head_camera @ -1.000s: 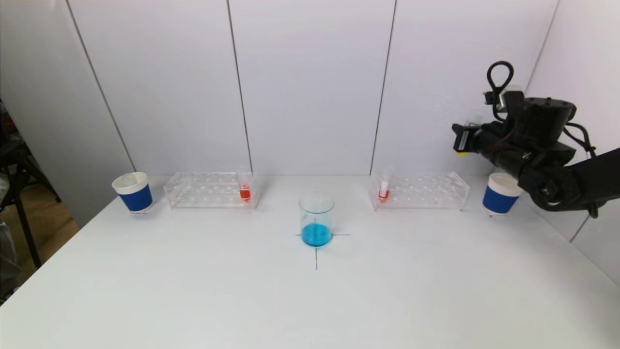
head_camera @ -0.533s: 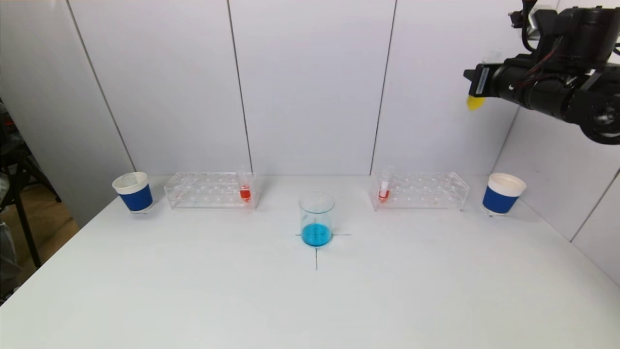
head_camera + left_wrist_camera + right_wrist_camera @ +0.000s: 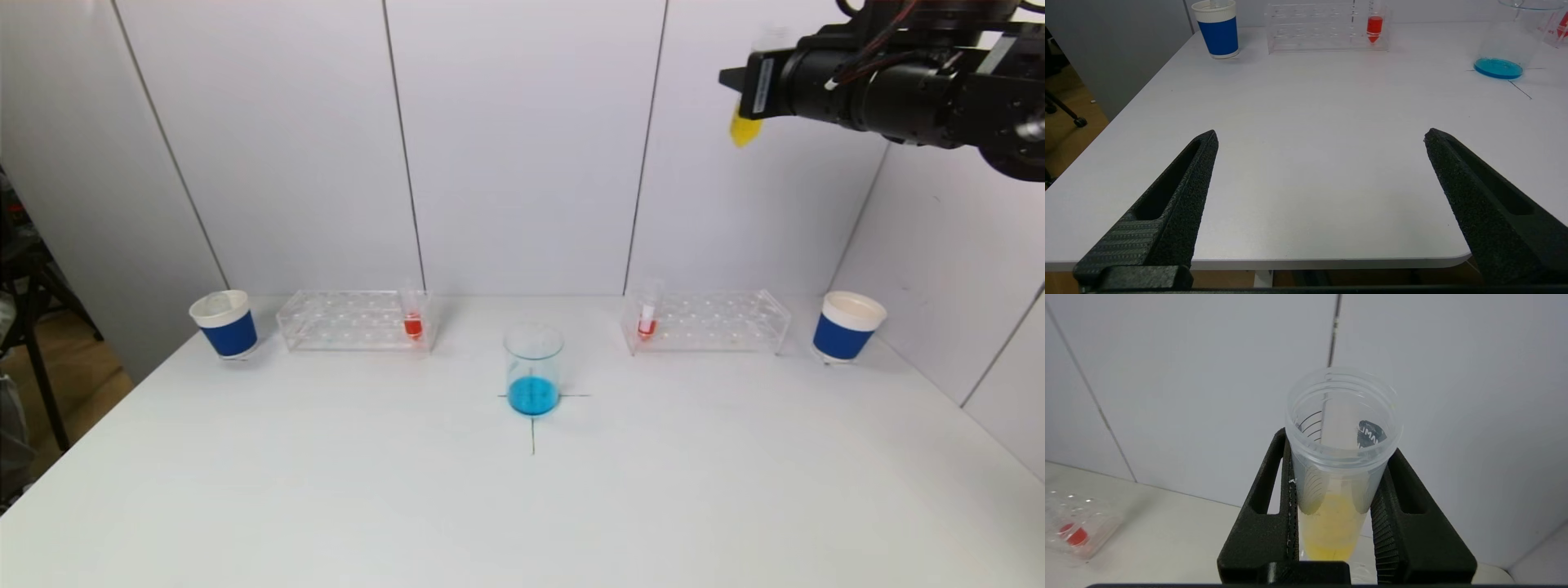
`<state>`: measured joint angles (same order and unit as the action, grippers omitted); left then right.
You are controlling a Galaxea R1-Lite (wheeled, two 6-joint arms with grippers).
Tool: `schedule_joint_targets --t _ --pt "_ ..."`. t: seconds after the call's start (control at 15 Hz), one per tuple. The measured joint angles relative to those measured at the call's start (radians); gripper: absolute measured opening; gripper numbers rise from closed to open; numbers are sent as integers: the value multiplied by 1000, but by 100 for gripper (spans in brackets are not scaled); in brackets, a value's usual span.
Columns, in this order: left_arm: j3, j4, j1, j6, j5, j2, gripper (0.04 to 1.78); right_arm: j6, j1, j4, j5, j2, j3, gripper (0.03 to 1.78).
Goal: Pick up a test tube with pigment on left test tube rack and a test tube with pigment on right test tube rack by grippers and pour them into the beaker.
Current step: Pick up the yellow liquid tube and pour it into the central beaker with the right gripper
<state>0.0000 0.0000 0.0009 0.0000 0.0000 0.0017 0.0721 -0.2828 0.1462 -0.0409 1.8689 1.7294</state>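
Right gripper (image 3: 749, 82) is clamped on a test tube (image 3: 1337, 473) of yellow pigment, held high above the right rack (image 3: 707, 321). Left gripper (image 3: 1321, 139) hangs spread wide, empty, over the table's (image 3: 522, 490) near edge. Beaker (image 3: 533, 369) stands between the racks.

Landmark: beaker (image 3: 533, 369), clear glass, upright on the table's cross mark, shallow blue liquid at the bottom.
Left rack (image 3: 354, 319): clear plastic, behind and left of the beaker; one upright tube of red pigment (image 3: 413, 314) at its beaker-side end.
Right rack (image 3: 706, 321): clear, behind and right of the beaker; one upright red tube (image 3: 647, 317) at its near end.
Yellow tube (image 3: 745, 122): upright, open-topped, clamped in the right gripper (image 3: 747, 86) high above and right of the beaker.
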Motion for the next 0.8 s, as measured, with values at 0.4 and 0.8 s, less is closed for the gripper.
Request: schedule_joint_targets --t 0.4,0.8 --pt "0 0 0 0 0 0 176 214 -115 209 234 77 -101 56" --pt "0 0 0 0 0 0 176 528 -143 274 465 187 -182 56"
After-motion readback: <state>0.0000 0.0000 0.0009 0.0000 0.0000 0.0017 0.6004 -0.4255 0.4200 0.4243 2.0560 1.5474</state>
